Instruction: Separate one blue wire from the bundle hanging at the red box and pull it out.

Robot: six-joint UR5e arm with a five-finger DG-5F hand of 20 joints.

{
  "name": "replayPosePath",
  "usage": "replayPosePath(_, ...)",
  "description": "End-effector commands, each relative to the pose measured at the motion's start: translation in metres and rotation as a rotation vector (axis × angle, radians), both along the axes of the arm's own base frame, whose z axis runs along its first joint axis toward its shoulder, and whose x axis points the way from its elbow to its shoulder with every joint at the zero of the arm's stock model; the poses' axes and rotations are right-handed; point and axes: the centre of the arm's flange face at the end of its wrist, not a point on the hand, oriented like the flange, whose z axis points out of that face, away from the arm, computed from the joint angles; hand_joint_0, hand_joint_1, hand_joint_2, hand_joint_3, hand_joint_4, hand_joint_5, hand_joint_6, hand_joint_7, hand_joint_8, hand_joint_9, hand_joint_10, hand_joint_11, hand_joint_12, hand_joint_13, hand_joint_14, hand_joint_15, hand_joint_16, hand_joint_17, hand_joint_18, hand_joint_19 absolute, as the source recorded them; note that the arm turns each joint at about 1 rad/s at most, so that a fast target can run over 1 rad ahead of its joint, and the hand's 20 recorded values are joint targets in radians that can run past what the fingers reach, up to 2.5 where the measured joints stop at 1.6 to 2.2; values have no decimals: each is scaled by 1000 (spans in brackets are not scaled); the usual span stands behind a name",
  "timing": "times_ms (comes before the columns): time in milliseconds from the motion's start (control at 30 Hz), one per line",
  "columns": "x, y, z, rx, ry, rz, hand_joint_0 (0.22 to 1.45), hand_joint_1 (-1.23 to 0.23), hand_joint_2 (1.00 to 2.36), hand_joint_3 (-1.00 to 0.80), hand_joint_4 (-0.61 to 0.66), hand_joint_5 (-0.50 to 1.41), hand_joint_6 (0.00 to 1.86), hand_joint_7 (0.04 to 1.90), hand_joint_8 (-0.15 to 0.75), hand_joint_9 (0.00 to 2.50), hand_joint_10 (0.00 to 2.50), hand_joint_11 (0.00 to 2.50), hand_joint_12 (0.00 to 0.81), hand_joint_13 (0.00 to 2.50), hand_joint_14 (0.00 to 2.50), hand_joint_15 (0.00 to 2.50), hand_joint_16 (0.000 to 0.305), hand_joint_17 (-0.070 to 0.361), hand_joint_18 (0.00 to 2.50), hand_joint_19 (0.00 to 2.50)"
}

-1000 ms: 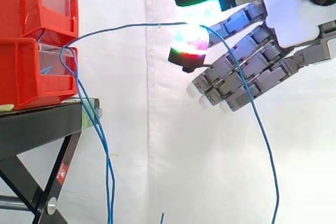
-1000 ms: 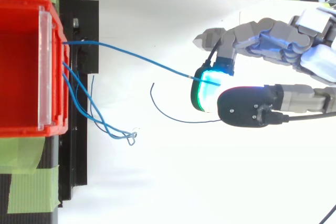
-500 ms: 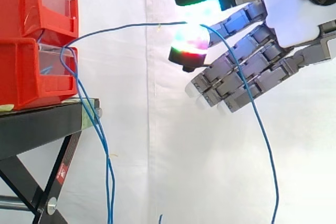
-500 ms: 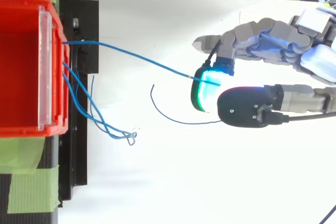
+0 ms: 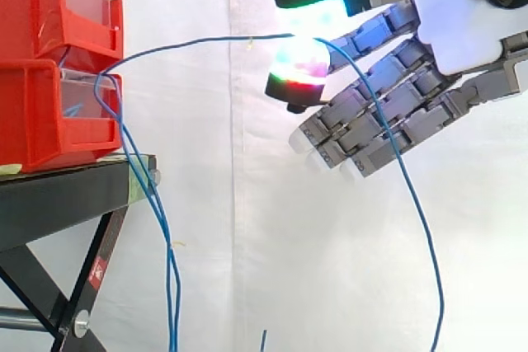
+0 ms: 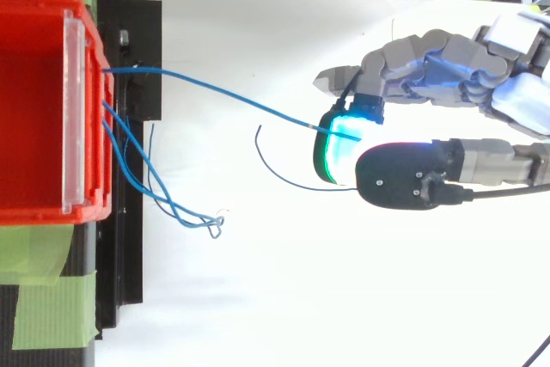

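One blue wire (image 5: 198, 40) runs in a loose arch from the stacked red boxes (image 5: 49, 63) rightward to my hand (image 5: 445, 35), which pinches it between two glowing fingertips (image 5: 301, 68). Past the pinch the wire drapes over the fingers and hangs down (image 5: 421, 228). From above, the same wire (image 6: 223, 96) leaves the red box (image 6: 34, 100) and runs to the hand (image 6: 412, 174). The remaining blue wires of the bundle (image 5: 153, 195) hang from the box front down beside the stand; their looped ends (image 6: 185, 212) lie below the box edge.
The boxes rest on a black stand (image 5: 66, 195) with green tape (image 6: 47, 315) at its corners. A white curtain (image 5: 231, 228) fills the background. The wire's loose tail (image 6: 279, 174) curls in the open space between box and hand.
The free tail of the held wire has swung slightly right. The lower fingers have stretched a little toward the boxes. The pinch and the hand's position are the same.
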Motion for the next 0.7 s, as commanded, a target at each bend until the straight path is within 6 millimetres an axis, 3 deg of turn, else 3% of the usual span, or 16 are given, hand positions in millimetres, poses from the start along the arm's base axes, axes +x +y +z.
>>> replayPosePath(0, 0, 0, -1, -1, 2, 0, 596, -793, 1000, 39, 48, -122, 849, 1163, 381, 366, 2, 161, 488, 272, 5, 183, 82, 185, 318, 59)
replayPosePath(400, 0, 0, -1, -1, 2, 0, 593, -787, 1007, 32, 46, -125, 854, 1155, 385, 405, 3, 159, 476, 283, 5, 171, 80, 180, 313, 48)
replayPosePath(667, 0, 0, 0, 0, 0, 0, 571, -760, 1065, 24, 85, -125, 861, 1140, 451, 499, 4, 179, 486, 255, 4, 163, 82, 184, 277, 31)
